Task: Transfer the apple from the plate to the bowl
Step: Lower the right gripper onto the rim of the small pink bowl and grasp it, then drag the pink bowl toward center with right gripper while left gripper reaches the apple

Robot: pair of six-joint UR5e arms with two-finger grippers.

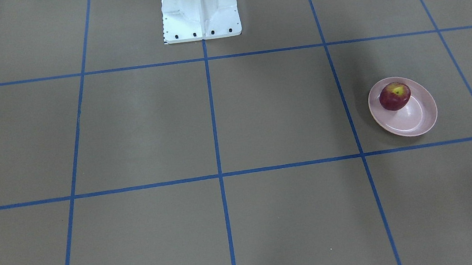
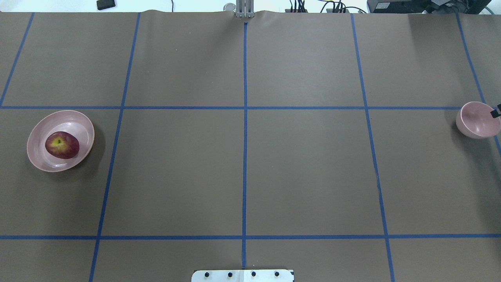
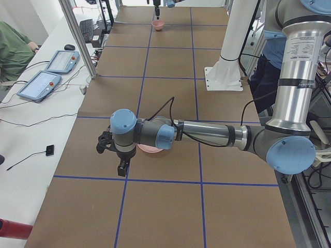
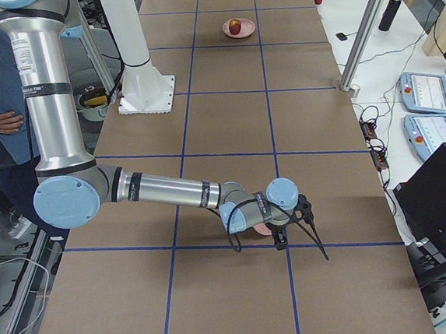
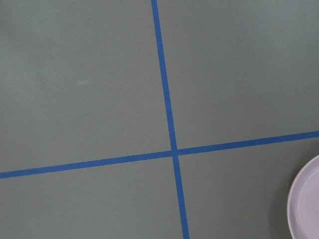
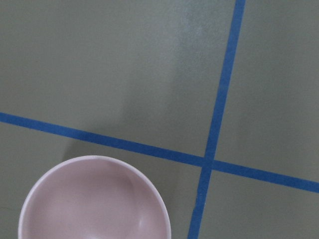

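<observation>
Apple (image 2: 62, 145) sits on the pink plate (image 2: 39, 131), stem dimple up (yellow-green patch showing), at the robot's left end of the table (image 2: 305, 172). The pink bowl (image 2: 475, 124) stands upright at the opposite end, well apart from it. The left gripper (image 3: 122, 166) hangs just beside the plate and the right gripper (image 4: 280, 238) close by the bowl. Both pairs of fingers are spread wide.
</observation>
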